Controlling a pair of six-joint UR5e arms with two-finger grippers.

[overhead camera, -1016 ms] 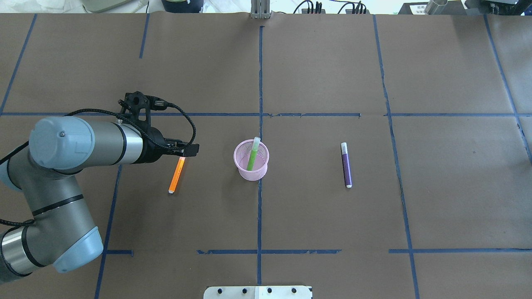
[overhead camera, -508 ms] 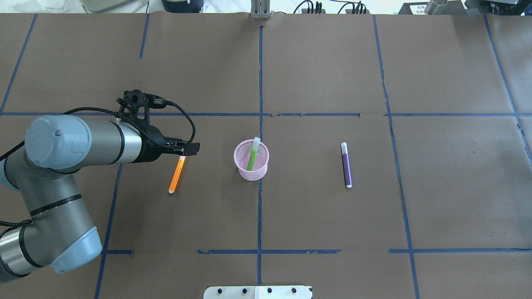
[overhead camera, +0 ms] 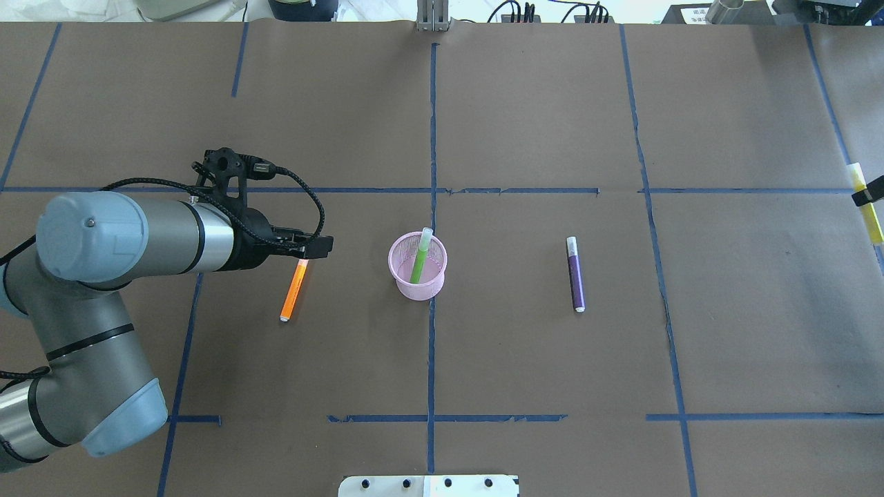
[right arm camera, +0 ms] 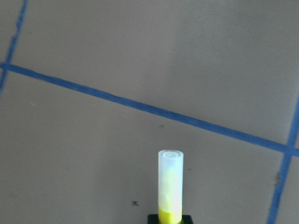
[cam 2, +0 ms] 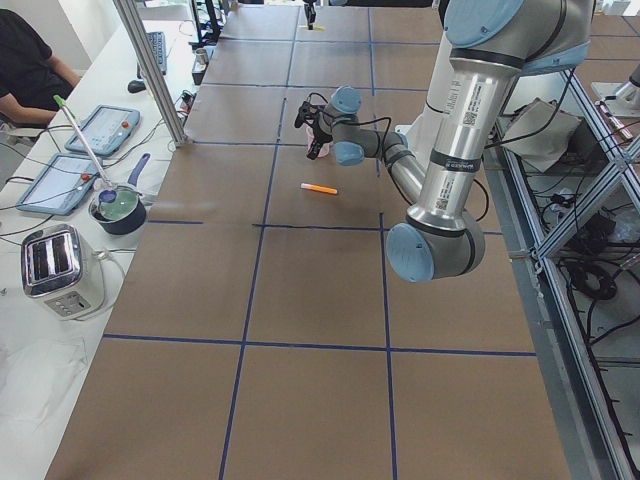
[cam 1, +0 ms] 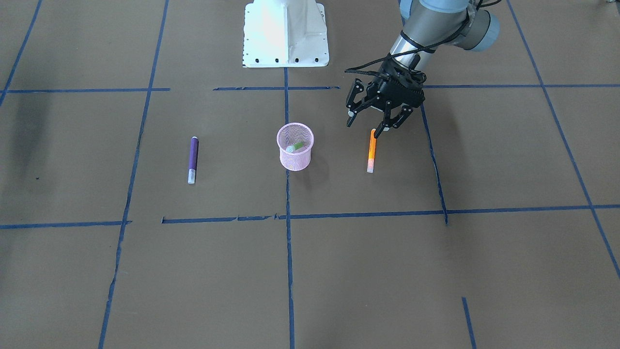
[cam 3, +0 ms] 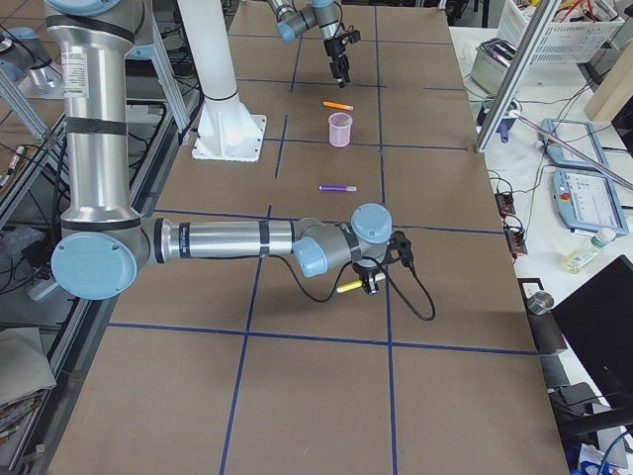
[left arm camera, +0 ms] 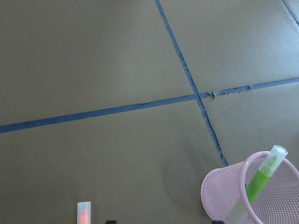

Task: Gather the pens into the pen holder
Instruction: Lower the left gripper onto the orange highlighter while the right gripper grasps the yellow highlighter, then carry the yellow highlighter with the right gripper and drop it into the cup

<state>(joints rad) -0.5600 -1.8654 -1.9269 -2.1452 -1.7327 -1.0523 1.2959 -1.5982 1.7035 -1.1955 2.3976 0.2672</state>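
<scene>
Left gripper (cam 1: 364, 128), fingers spread, hovers over the orange pen (cam 1: 371, 152) lying between the mid-counter holder (cam 1: 295, 157) and the left edge, evidently poised to grasp. Right gripper (overhead camera: 870, 193), at the right edge, clenches a yellow pen (overhead camera: 873, 224), presumably for delivery.

Four pens: an orange pen (overhead camera: 293, 290), green pen (overhead camera: 418, 261), purple pen (overhead camera: 575, 275), yellow pen (overhead camera: 869, 210); one pen holder (overhead camera: 418, 290); two end effectors (cam 1: 366, 127) (cam 3: 370, 286).

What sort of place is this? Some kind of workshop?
Probably a robotics research lab: a left arm and right arm reach over a table gridded with blue tape, with control tablets and a seated person alongside.
</scene>
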